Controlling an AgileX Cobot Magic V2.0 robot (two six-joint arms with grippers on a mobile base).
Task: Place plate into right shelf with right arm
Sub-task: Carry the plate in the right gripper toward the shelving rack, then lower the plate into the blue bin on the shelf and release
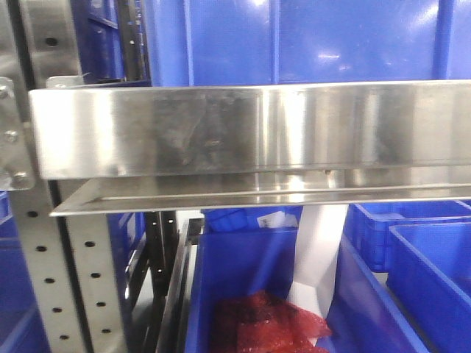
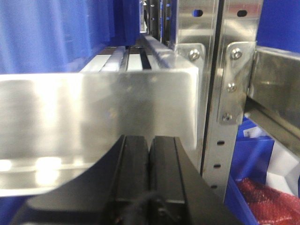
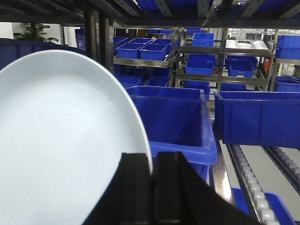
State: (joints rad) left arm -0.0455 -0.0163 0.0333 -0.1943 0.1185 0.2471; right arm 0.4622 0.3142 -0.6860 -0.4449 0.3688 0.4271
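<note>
Right wrist view: the right gripper (image 3: 152, 164) is clamping the low rim of the plate (image 3: 65, 140) between its two black fingers (image 3: 135, 187), which are standing narrow with only the rim's thickness between them. The plate is rising up and to the left of the pincer with its glossy white face toward the camera. A deep blue bin (image 3: 173, 117) is sitting just behind its right edge, and a roller track (image 3: 251, 187) is running along the lower right. Whether the plate is already lying over a shelf level cannot be told. Front view: the brushed front lip of the right shelf (image 1: 257, 132) is spanning the frame. An upper bin (image 1: 309, 40) is resting above it, a perforated upright (image 1: 55, 272) is standing at its left end, and a lower bin (image 1: 243, 272) beneath is holding red crinkled plastic (image 1: 265, 323) and a white sheet (image 1: 320, 250). Left wrist view: the left gripper (image 2: 149, 145) is sitting closed, with its fingers pressed together around nothing, just before a steel lip (image 2: 93, 108).
</note>
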